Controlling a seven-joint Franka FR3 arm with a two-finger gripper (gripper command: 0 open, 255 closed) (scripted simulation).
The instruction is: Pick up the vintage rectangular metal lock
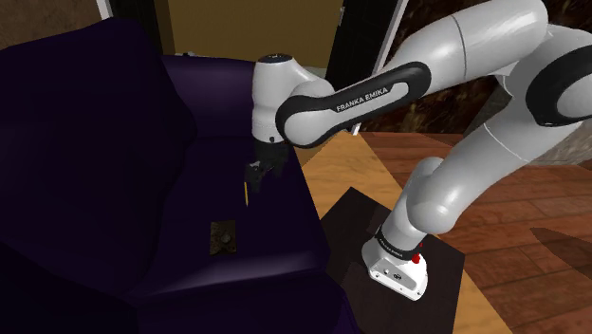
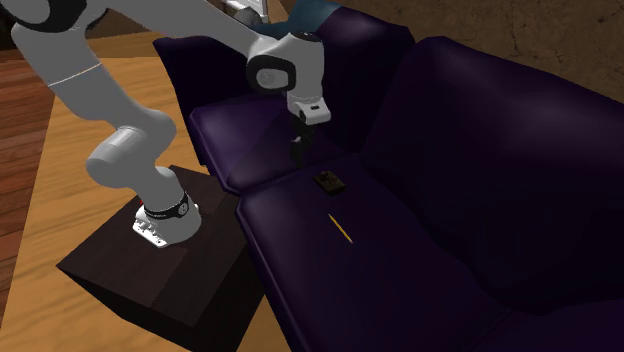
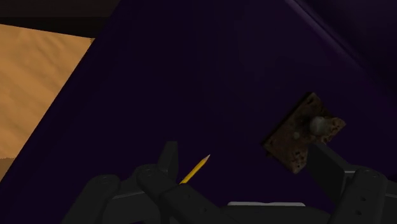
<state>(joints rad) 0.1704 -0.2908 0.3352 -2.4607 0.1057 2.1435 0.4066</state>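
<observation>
Just ahead of the gripper (image 3: 247, 159), off to one side, the rusty lock (image 3: 304, 132) is found flat on the sofa (image 3: 191, 76). The gripper is spread apart, nothing held. Stiff, probably heavyish; narrow edges should be pinched.

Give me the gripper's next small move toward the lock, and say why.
Probably slide the gripper sideways to centre over the lock. Its fingers stand open above the purple sofa seat, but the lock lies by one finger, not between them, with the pencil by the other.
</observation>
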